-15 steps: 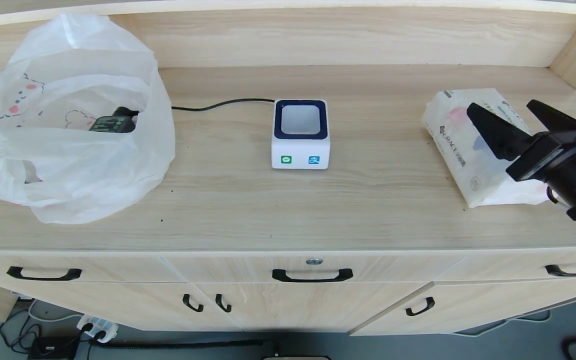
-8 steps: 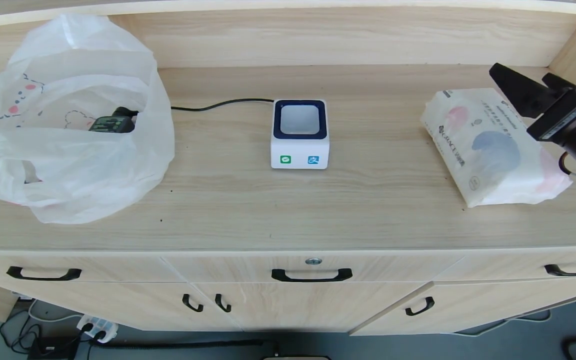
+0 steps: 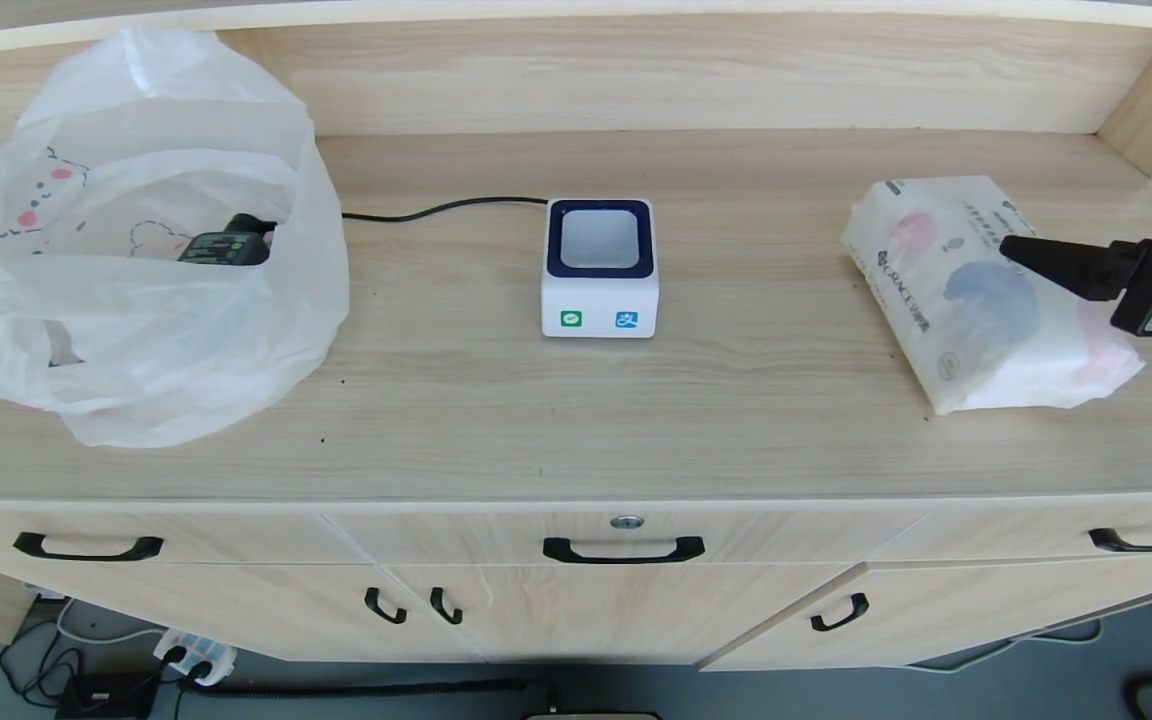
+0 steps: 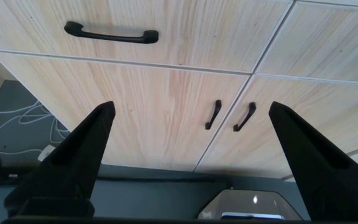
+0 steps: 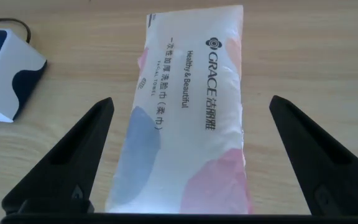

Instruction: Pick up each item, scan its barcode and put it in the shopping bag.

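**Over the tissue pack (image 3: pixel 976 300), right gripper (image 3: pixel 1011 246) open**

Under the right gripper, the tissue pack lies flat on the counter (image 3: pixel 736 400), framed by the two fingers, which are spread wide. To the gripper's left stands the scanner (image 3: pixel 601 265), and far beyond it the shopping bag (image 3: pixel 136 330). The left gripper (image 4: pixel 191 109), also spread open, faces the cabinet doors (image 4: pixel 166 93).

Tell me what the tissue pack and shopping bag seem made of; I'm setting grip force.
Tissue pack: probably soft plastic film, printed, faintly glossy; it wrinkles and bulges like a pillow. Shopping bag: likely thin, translucent white plastic film; it slumps in crumpled folds.
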